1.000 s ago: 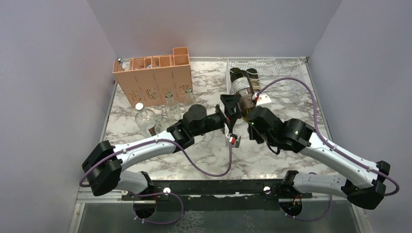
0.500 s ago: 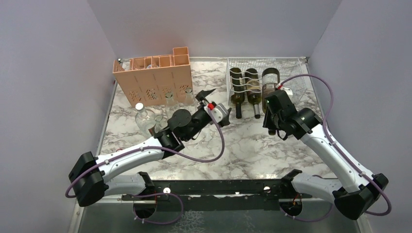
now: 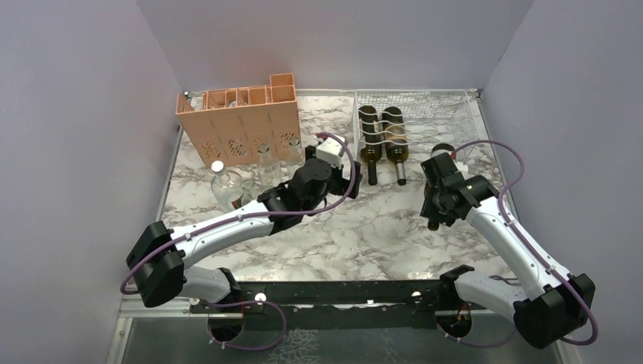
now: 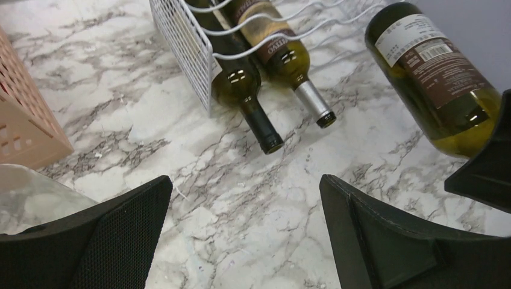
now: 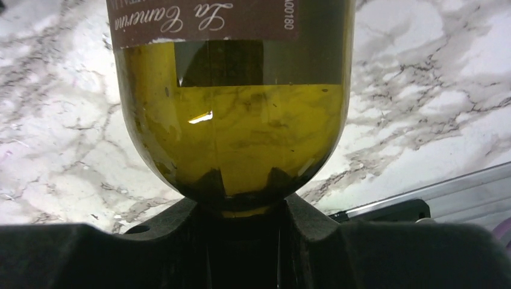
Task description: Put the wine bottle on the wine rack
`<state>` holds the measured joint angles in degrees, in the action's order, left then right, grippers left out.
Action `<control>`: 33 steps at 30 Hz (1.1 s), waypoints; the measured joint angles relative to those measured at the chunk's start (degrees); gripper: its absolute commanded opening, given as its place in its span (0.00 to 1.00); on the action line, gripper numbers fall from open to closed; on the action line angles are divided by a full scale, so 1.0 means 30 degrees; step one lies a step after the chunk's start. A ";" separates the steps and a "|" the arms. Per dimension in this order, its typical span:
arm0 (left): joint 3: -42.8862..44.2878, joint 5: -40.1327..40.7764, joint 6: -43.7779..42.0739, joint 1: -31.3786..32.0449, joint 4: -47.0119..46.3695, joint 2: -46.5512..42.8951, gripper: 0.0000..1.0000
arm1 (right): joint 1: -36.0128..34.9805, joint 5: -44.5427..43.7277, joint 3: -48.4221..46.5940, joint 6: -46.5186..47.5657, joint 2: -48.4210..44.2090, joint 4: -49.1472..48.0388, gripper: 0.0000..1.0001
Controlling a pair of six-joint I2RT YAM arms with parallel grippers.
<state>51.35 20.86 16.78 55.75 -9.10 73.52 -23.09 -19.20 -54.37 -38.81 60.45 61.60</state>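
Right gripper [image 5: 244,208] clamps the green glass wine bottle [image 5: 232,132] by the neck; left gripper [image 4: 244,235] gapes wide. Its heavy base could sag and snag the white wire rack [image 3: 447,110], upper right.

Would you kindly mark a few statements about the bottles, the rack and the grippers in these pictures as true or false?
1. Two dark glass bottles lie in the white wire rack. True.
2. The left gripper holds a bottle. False: it is open and empty.
3. The right gripper grips the green labelled wine bottle at its neck. True.
4. The peach plastic crate stands right of the rack in the top view. False: it stands to its left.
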 measured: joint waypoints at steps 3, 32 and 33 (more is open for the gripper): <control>0.1413 -0.0138 0.0248 -0.0036 0.1967 0.1137 0.99 | 0.0350 0.0423 0.0546 -0.0138 -0.0007 0.0051 0.01; 0.0189 -0.6193 -0.1290 0.0051 0.1399 -0.1712 0.99 | 0.4240 0.2973 0.2557 0.7089 0.5617 -1.0193 0.01; 0.0189 -0.6266 -0.1290 0.0051 0.1406 -0.1719 0.99 | 0.4335 0.3060 0.2557 0.7497 0.5894 -1.0666 0.01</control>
<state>51.92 2.07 12.91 55.90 -4.89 68.36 -10.09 -10.02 -46.70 -16.32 78.13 29.61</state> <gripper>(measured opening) 0.989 0.363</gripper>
